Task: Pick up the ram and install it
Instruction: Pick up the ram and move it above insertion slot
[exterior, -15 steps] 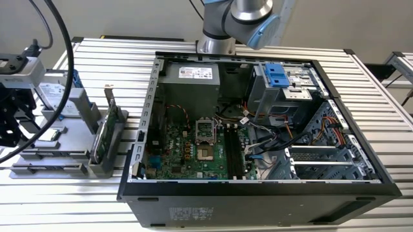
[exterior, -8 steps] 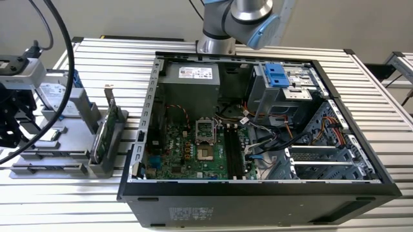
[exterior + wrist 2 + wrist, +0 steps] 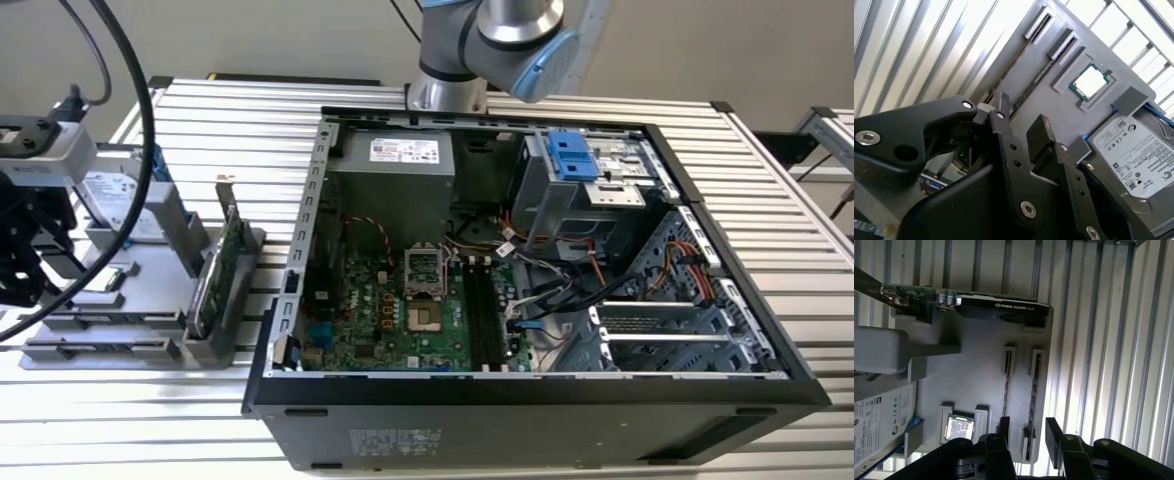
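While the gripper (image 3: 1029,429) hangs over the grey holder (image 3: 974,375), its jaws stand spread; the ram (image 3: 1032,400) stands on edge in a slot of that holder, in line with the gap between the fingers; contact cannot be told. Beside the ram a processor (image 3: 959,429) sits in its pocket; a hard drive (image 3: 876,420) lies past it; a green card (image 3: 909,291) stands across the holder's far end. In the exterior view the open computer case (image 3: 534,410) stands well apart on the slatted table (image 3: 134,420), its black memory slots (image 3: 483,320) among loose cables.
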Robot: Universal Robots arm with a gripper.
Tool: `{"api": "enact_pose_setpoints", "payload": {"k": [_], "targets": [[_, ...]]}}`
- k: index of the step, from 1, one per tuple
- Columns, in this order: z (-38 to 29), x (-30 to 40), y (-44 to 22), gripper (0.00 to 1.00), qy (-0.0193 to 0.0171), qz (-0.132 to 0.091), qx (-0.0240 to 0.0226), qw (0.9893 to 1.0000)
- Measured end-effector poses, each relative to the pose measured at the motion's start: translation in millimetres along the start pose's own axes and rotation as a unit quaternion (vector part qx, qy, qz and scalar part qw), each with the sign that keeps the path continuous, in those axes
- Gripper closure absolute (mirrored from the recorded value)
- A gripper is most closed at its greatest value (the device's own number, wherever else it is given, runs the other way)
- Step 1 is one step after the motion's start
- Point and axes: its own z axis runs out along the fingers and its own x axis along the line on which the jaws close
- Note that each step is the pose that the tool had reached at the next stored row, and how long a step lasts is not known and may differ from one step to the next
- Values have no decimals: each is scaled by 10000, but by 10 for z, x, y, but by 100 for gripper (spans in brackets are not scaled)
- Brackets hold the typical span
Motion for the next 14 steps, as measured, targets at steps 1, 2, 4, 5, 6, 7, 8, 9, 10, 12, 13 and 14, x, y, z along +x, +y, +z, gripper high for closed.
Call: {"api": "enact_pose_setpoints", "payload": {"k": [1, 2, 4, 5, 6, 7, 8, 9, 10, 12, 13, 14], "targets": [[3, 0, 0, 0, -1, 0, 1, 10000], [8, 0, 0, 0, -2, 0, 1, 10000], [21, 0, 0, 0, -5, 0, 0, 10000], [27, 0, 0, 0, -8, 0, 1, 10000], [34, 0, 0, 0, -10, 0, 1, 10000], [41, 0, 0, 0, -12, 0, 2, 10000], [47, 0, 0, 0, -13, 0, 2, 10000], [54, 0, 0, 0, -14, 0, 2, 10000], [59, 0, 0, 0, -16, 0, 2, 10000], [68, -1, 0, 0, -19, 0, 3, 10000], [73, -1, 0, 0, -19, 0, 2, 10000], [75, -1, 0, 0, -20, 0, 3, 10000]]}}
